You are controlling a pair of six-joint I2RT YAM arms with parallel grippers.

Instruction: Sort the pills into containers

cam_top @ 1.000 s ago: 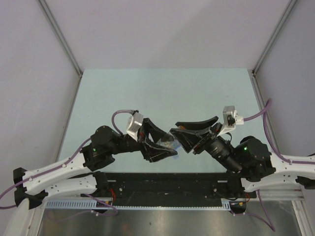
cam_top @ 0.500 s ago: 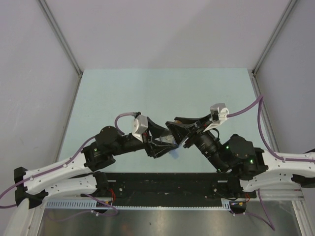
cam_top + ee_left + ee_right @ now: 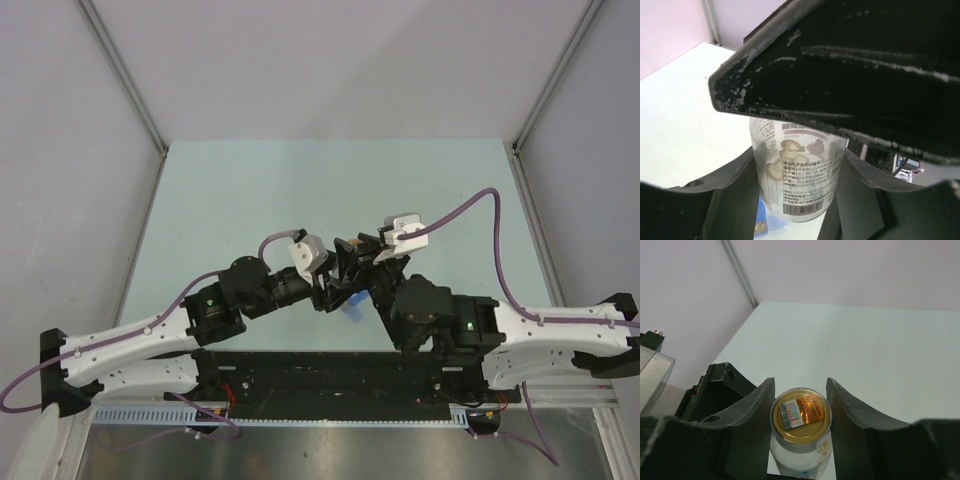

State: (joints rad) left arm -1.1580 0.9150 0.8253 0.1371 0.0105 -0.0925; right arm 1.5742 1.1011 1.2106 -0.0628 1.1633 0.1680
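A clear labelled pill bottle (image 3: 799,186) with tan round pills (image 3: 785,150) inside is held in the air between my left gripper's (image 3: 799,160) fingers, which are shut on its body. In the right wrist view its gold cap (image 3: 801,415) sits between my right gripper's (image 3: 800,386) fingers, which press on both sides of it, reaching in level. The two grippers (image 3: 335,285) (image 3: 358,262) meet above the table's near middle and hide the bottle in the top view. The translucent blue pill box (image 3: 355,308) lies on the table just below the bottle; a corner shows in the left wrist view (image 3: 766,225).
The pale green table (image 3: 300,190) is walled by white panels at the back and both sides. A black base plate (image 3: 330,375) runs along the near edge. Purple cables (image 3: 470,215) loop off both wrists.
The right gripper has turned and come lower, its opening unchanged. The left gripper with the bottle has shifted slightly away and down.
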